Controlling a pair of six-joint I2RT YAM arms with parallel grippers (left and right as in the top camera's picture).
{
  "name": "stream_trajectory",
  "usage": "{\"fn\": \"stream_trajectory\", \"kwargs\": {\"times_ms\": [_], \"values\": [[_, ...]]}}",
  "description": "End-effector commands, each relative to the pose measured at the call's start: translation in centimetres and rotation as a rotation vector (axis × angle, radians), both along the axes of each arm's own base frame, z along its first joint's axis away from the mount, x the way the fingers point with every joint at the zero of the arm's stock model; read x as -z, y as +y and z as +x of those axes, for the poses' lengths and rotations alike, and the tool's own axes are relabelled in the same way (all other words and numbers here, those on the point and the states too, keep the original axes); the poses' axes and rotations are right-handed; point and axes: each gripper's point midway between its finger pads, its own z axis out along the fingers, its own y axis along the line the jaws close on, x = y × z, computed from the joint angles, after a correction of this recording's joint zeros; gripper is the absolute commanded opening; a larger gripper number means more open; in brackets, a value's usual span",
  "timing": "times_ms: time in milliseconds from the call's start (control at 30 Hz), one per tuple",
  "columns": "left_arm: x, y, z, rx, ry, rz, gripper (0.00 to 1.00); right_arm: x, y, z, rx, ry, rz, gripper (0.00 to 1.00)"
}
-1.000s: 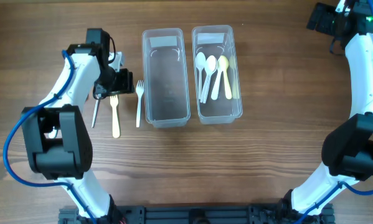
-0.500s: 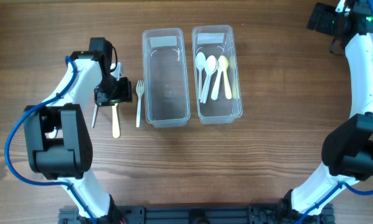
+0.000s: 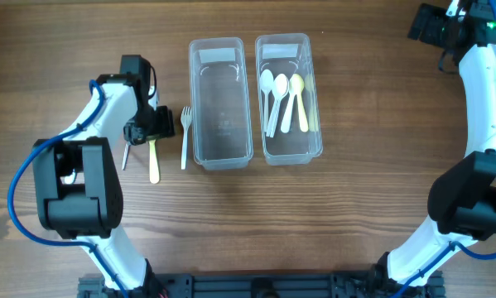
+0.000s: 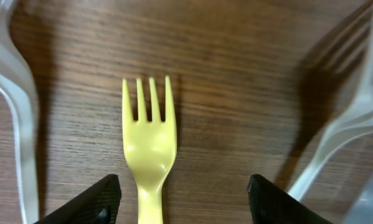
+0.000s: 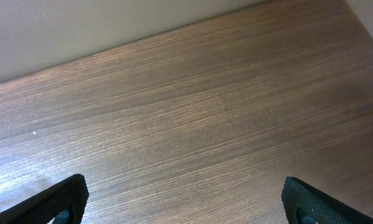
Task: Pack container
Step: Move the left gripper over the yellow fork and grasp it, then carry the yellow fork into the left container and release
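A yellow fork (image 3: 153, 161) lies on the table left of the two clear containers; in the left wrist view (image 4: 148, 149) its tines point away from me. My left gripper (image 3: 149, 131) (image 4: 181, 202) is open, low over the fork, one finger on each side of its neck. A white fork (image 3: 184, 136) (image 4: 354, 118) lies to the right and another white utensil (image 3: 127, 153) (image 4: 21, 118) to the left. The left container (image 3: 195, 99) holds nothing. The right container (image 3: 314, 145) holds several spoons (image 3: 281, 95). My right gripper (image 5: 183, 199) is open over bare wood at the far right.
The two containers stand side by side at the table's middle back. The right arm (image 3: 483, 91) reaches along the right edge. Bare wood lies in front of the containers.
My left gripper has moved toward the front and down over the yellow fork's head, staying open. The right arm has not moved.
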Motion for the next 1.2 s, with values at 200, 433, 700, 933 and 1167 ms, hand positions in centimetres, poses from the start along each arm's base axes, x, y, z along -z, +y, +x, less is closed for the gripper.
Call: {"fn": "stream_trajectory", "kwargs": {"times_ms": [200, 433, 700, 933, 1167], "values": [[2.0, 0.3, -2.7, -0.018, 0.082, 0.014, 0.59, -0.9, 0.1, 0.0, 0.001, -0.018, -0.013, 1.00], [2.3, 0.3, -3.4, -0.018, 0.102, 0.014, 0.28, -0.9, 0.1, 0.0, 0.000, -0.018, -0.013, 1.00], [2.1, 0.4, -3.4, -0.018, 0.107, 0.017, 0.04, -0.9, 0.1, 0.0, 0.000, -0.018, -0.013, 1.00], [-2.4, 1.0, -0.1, -0.021, 0.006, 0.053, 0.04, -0.9, 0.1, 0.0, 0.000, -0.018, -0.013, 1.00], [-12.8, 0.8, 6.6, -0.033, -0.230, 0.042, 0.04, -0.9, 0.1, 0.0, 0.000, -0.018, -0.013, 1.00]]}}
